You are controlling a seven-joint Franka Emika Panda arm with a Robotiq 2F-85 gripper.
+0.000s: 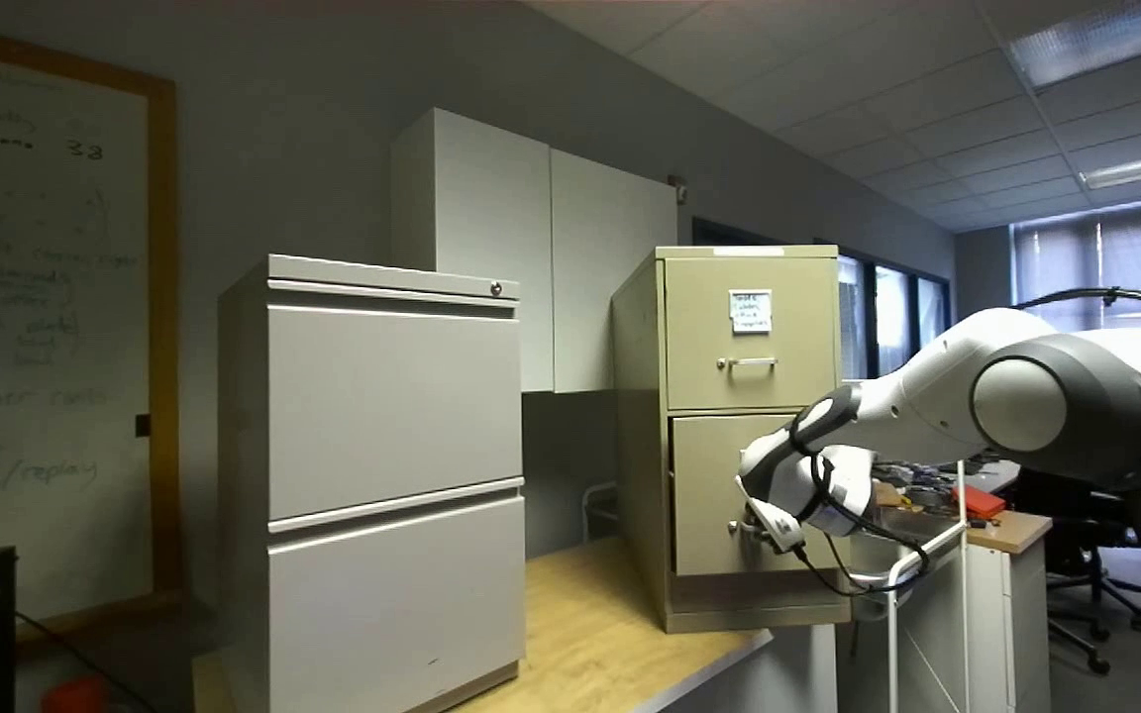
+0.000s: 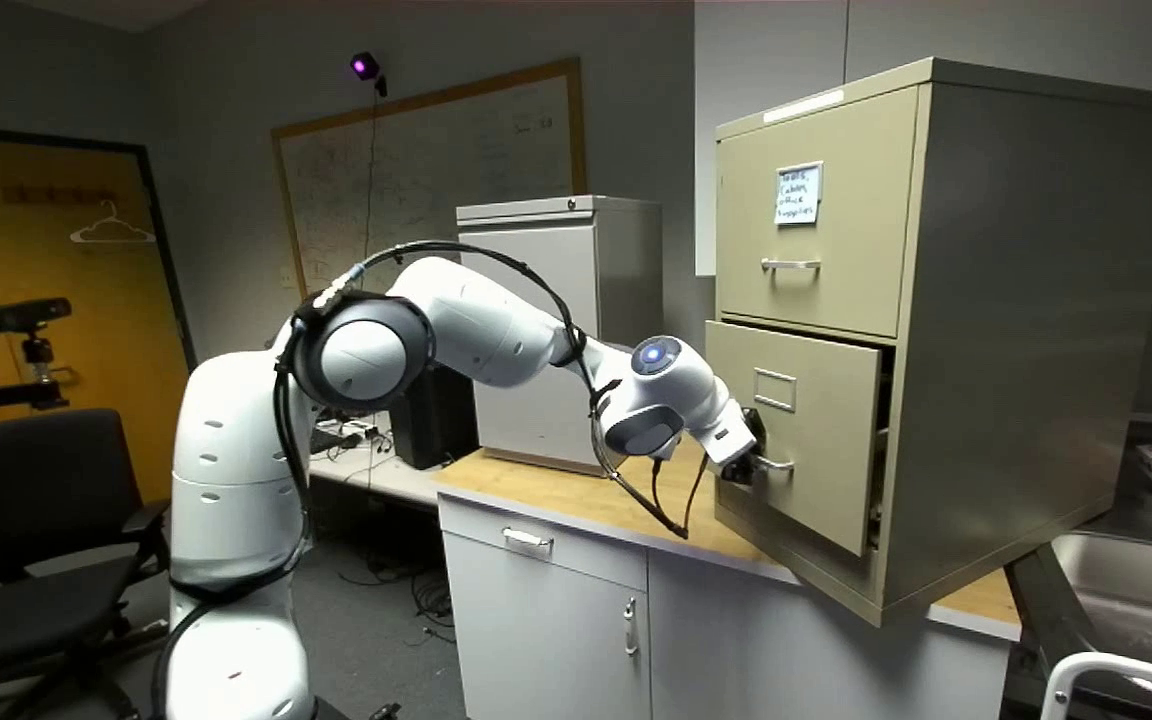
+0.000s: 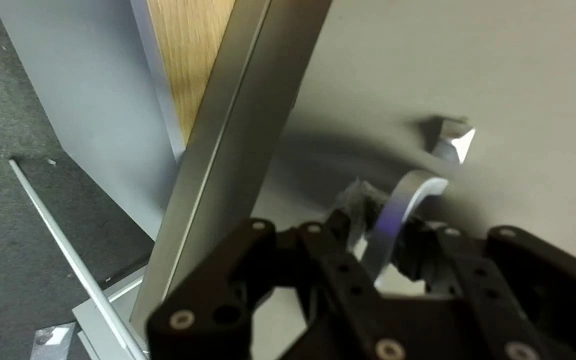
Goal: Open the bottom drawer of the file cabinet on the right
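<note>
Your black two-fingered gripper (image 3: 375, 234) straddles the bent silver metal handle (image 3: 398, 212) in the wrist view; can't tell if it's clamped. Handle's on the flat, rectangular-fronted beige metal bottom drawer (image 2: 826, 425), slightly ajar, under the labelled beige upper drawer (image 2: 851, 235) of the narrow tan metal file cabinet (image 2: 1006, 330), atop the wood-topped counter (image 2: 576, 492).

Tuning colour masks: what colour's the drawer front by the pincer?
Beige: the bottom drawer shows best in an exterior view.

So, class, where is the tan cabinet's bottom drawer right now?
In both exterior views, the bottom drawer, with the gripper at its handle, is right of centre, slightly out of the tan cabinet, directly below the upper drawer.
</note>
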